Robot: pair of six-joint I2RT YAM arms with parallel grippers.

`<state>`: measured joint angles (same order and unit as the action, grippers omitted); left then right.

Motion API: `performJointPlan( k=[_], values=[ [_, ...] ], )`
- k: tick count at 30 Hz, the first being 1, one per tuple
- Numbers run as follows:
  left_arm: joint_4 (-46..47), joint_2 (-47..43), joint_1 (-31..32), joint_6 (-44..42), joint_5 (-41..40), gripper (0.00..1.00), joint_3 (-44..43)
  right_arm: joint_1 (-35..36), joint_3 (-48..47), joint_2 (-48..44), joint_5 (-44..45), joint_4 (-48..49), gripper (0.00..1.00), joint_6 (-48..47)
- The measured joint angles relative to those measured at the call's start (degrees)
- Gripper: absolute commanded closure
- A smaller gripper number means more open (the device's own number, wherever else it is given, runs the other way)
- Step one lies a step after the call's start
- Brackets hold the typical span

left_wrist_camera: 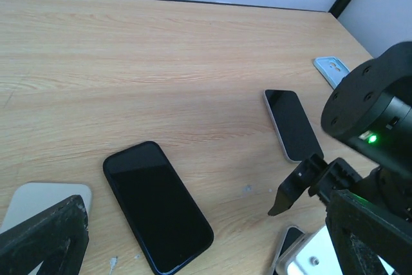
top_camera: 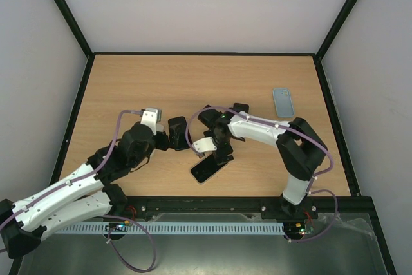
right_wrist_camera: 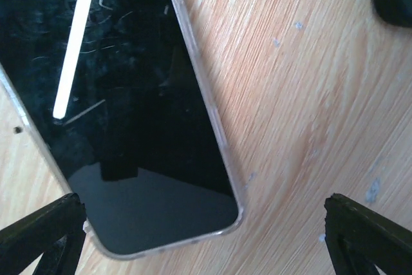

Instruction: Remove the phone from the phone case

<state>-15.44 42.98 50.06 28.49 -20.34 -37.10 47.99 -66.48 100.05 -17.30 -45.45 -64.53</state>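
Note:
A black-screened phone [right_wrist_camera: 129, 127] lies flat on the wooden table inside a clear phone case whose rim [right_wrist_camera: 236, 196] shows round its edge. From above, this phone [top_camera: 207, 170] lies just in front of my right gripper [top_camera: 219, 152]. The right gripper [right_wrist_camera: 206, 236] hovers over the phone's rounded end, open, with nothing between its fingers. My left gripper [top_camera: 168, 136] is to the left, also open and empty. In the left wrist view the left gripper [left_wrist_camera: 206, 239] faces a black phone in a dark case [left_wrist_camera: 158, 207] lying between its fingers.
A third phone with a pale rim [left_wrist_camera: 293, 123] lies farther back near the right arm's wrist [left_wrist_camera: 370, 104]. A light blue case [top_camera: 283, 101] sits at the back right. A pale grey flat thing [left_wrist_camera: 45, 198] shows by the left finger. Black frame rails edge the table.

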Motion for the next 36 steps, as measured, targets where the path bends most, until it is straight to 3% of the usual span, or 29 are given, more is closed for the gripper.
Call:
performJointPlan(
  k=[9, 14, 20, 25, 36],
  values=[
    [-2.1, -2.0, -0.2, 2.8, -1.9, 0.00, 0.6, 3.9, -2.5, 4.8, 2.3, -1.7, 0.02, -3.2],
    [-2.5, -1.4, -0.2, 2.6, -0.9, 0.00, 0.8, 2.3, -4.2, 3.8, -0.5, -4.2, 0.02, -2.4],
    [-3.9, 8.2, 0.6, 1.7, 6.0, 0.00, -0.9, -10.8, -0.4, -11.1, -5.9, -2.6, 0.03, 0.5],
    [-7.2, 10.4, 3.7, 4.5, 7.2, 0.00, -0.9, -10.4, 5.7, -20.9, -7.4, -0.6, 0.03, 1.8],
    [-15.0, 3.0, 1.9, 13.4, 2.1, 0.00, -0.9, -0.4, 6.2, -5.1, -2.4, 3.5, 0.03, 0.2]
  ],
)
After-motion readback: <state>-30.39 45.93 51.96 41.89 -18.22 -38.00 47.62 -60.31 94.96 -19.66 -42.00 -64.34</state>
